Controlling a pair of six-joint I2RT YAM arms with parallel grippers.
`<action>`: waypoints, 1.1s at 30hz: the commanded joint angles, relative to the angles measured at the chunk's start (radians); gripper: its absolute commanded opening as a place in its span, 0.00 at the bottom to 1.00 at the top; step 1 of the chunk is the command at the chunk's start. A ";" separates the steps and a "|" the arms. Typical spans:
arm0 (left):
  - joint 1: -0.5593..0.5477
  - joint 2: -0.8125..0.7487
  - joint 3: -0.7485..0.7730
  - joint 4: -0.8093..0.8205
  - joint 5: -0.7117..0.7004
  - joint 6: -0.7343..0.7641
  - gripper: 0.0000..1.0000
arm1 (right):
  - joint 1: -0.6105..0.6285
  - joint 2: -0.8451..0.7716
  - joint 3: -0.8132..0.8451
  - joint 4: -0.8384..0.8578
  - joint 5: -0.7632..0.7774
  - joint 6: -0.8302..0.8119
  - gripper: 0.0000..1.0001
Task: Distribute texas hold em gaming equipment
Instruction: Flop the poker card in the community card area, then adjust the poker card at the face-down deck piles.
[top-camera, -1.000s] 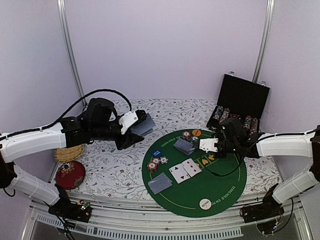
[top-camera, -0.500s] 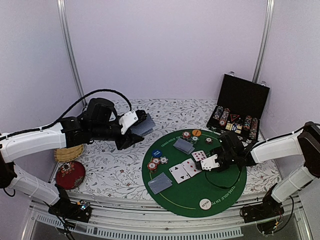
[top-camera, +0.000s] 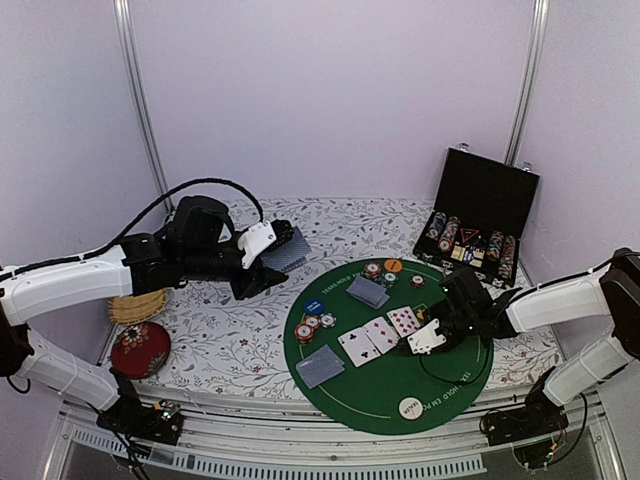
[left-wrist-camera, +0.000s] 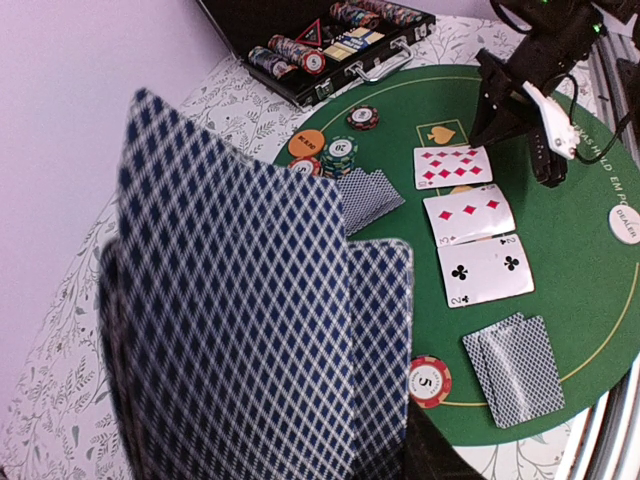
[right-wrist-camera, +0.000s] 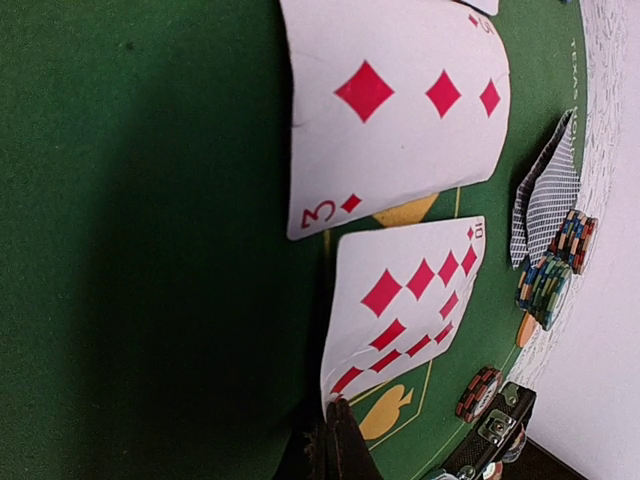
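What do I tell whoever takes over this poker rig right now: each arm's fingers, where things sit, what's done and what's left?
Left gripper: shut on the deck, held above the floral tablecloth, left of the green mat.
Right gripper: shut on the corner of the ten of diamonds, low over the mat.
Done: two of clubs, three of diamonds and the ten face up in a row; near hand and far hand face down; chip stacks beside each.
Left: probably two more face-up cards from the deck.
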 joint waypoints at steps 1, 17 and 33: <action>-0.004 0.004 -0.003 0.017 0.005 0.003 0.46 | 0.012 -0.002 -0.022 0.017 0.011 -0.048 0.02; -0.003 0.010 -0.004 0.019 0.010 0.003 0.45 | 0.064 -0.190 -0.040 0.003 0.080 -0.026 0.99; -0.006 0.018 0.000 0.016 0.015 -0.001 0.46 | 0.047 0.009 0.673 0.144 -0.597 1.438 0.99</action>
